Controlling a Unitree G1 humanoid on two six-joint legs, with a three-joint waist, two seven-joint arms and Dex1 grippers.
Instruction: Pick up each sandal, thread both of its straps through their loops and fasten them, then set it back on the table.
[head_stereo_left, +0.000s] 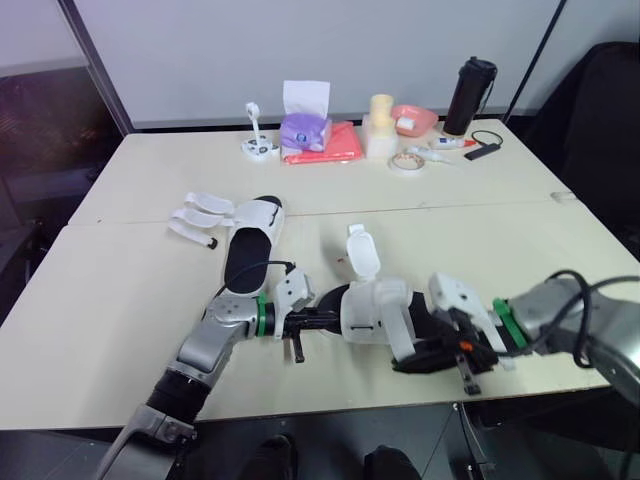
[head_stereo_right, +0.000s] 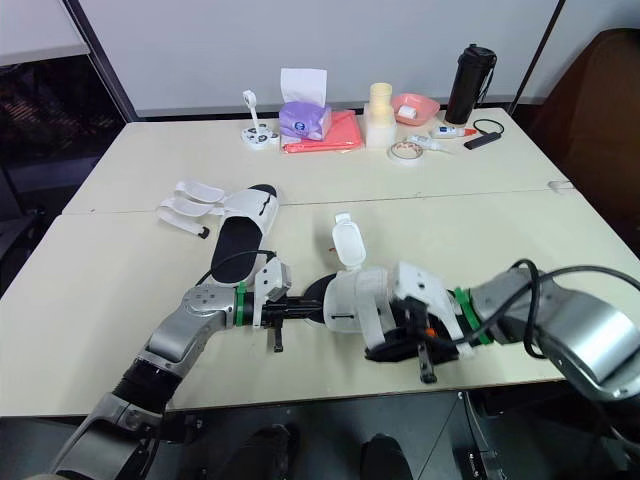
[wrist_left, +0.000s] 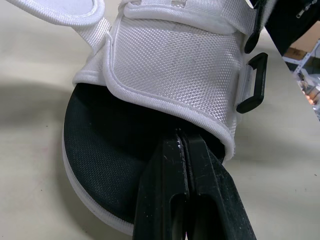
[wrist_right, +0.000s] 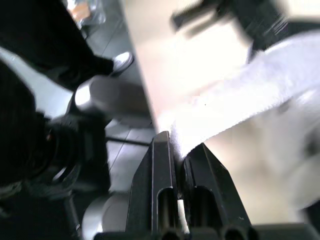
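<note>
Purple tissue box (head_stereo_left: 304, 131), red cloth (head_stereo_left: 338, 145), black bottle (head_stereo_left: 469, 96), tape roll (head_stereo_left: 406, 162)

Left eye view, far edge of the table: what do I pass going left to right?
White holder with an upright white handle → purple tissue box with a white tissue sticking up → pale yellow stacked cylinder → pink bowl → tall black bottle.

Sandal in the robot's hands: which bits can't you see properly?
1. Right wrist view: the strap pinched by the right gripper is blurred and runs off the picture's edge, so its tip is lost.
2. Left wrist view: the picture's edge cuts off the sandal, and the left gripper covers part of its black sole.
3. Head views: the right gripper and the white flap hide the sandal's end on that side.
</note>
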